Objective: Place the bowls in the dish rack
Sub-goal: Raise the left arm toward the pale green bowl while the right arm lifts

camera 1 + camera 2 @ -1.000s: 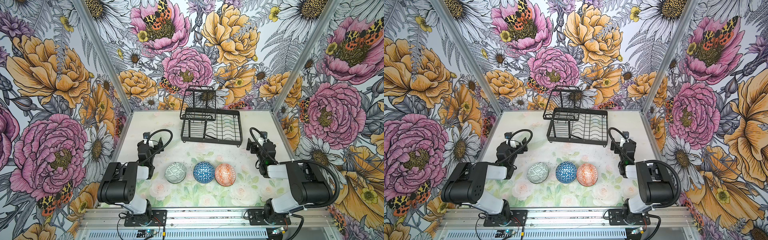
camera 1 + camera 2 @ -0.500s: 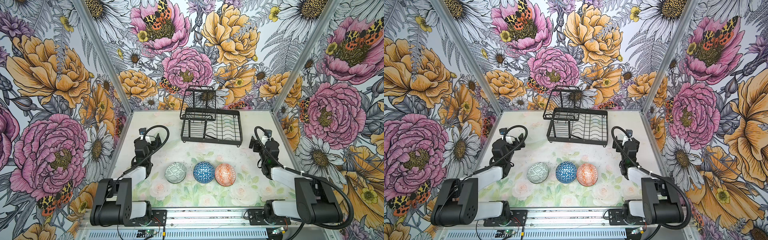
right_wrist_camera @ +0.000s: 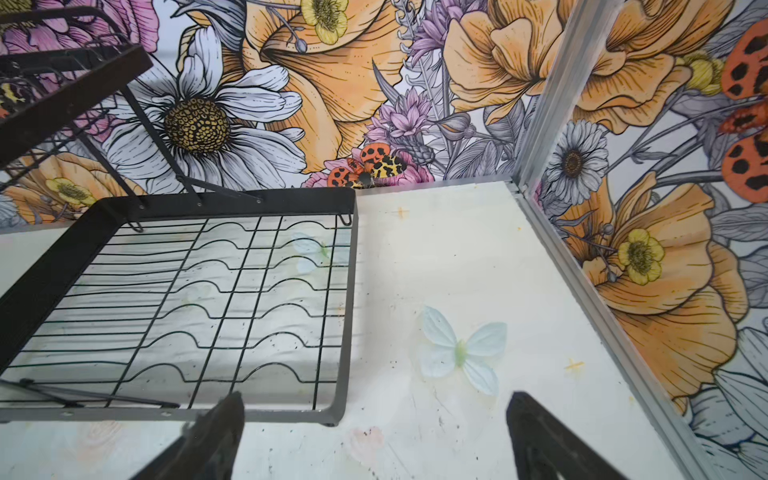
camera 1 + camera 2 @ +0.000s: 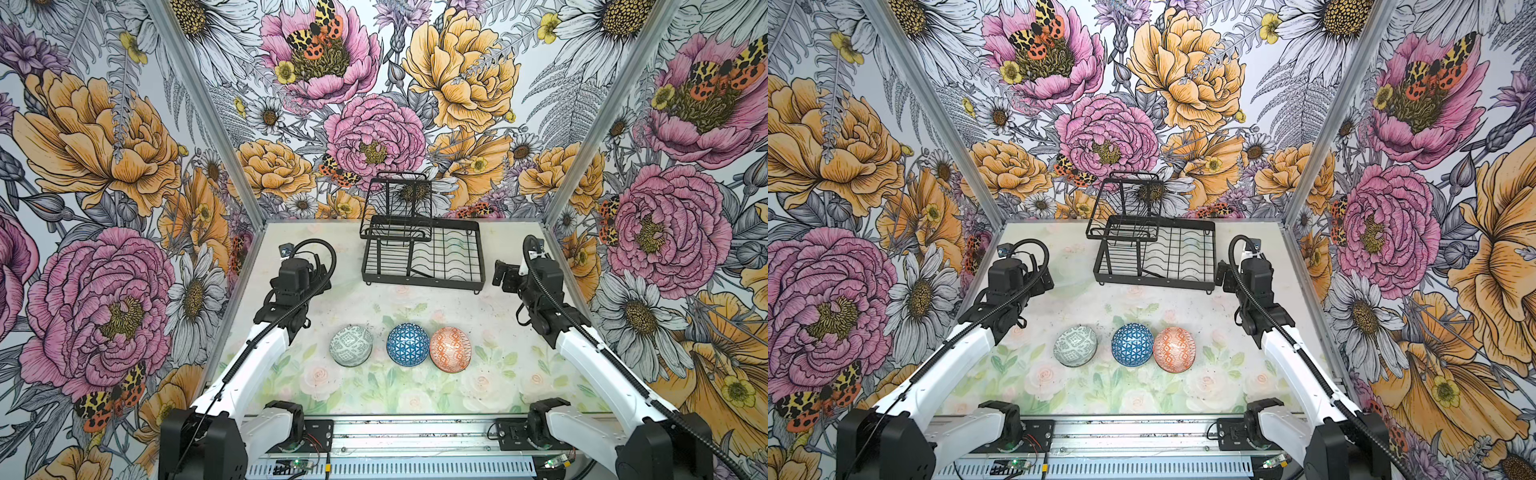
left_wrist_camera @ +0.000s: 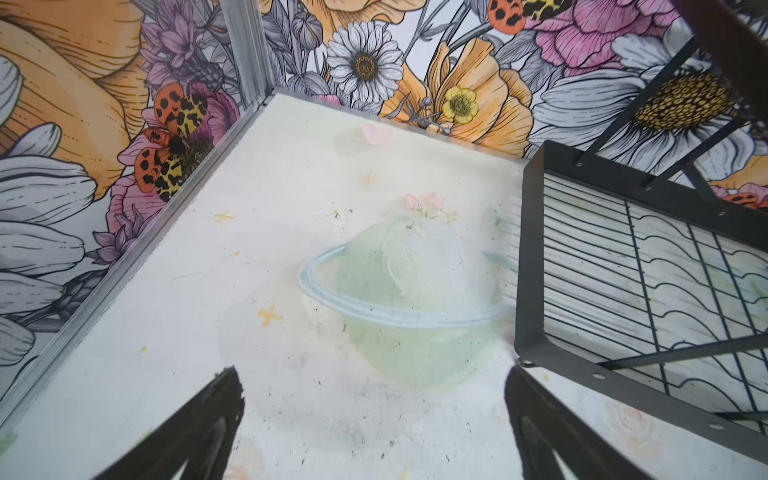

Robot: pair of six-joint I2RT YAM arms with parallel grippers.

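Note:
Three bowls lie in a row near the front of the table, seemingly rim down, in both top views: grey-green (image 4: pixel 351 345) (image 4: pixel 1075 345), blue lattice (image 4: pixel 407 345) (image 4: pixel 1132 344) and orange-white (image 4: pixel 450 349) (image 4: pixel 1174 349). The black wire dish rack (image 4: pixel 424 281) (image 4: pixel 1154 283) stands at the back middle with nothing in it. My left gripper (image 4: pixel 320 276) (image 5: pixel 372 374) hovers open just left of the rack's front corner (image 5: pixel 524 257). My right gripper (image 4: pixel 503 274) (image 3: pixel 376 397) hovers open just right of the rack's rim (image 3: pixel 345 316). Neither holds anything. No bowl shows in the wrist views.
Flowered walls with metal corner posts (image 4: pixel 569 174) close in the table on three sides. The arm bases sit on a rail (image 4: pixel 411 440) along the front edge. The planet (image 5: pixel 411 299) and butterfly (image 3: pixel 459 349) are flat prints on the mat.
Both arms have unfolded and stretched towards the back, bringing the grippers up beside the rack's front corners. The bowls and the rack have not moved.

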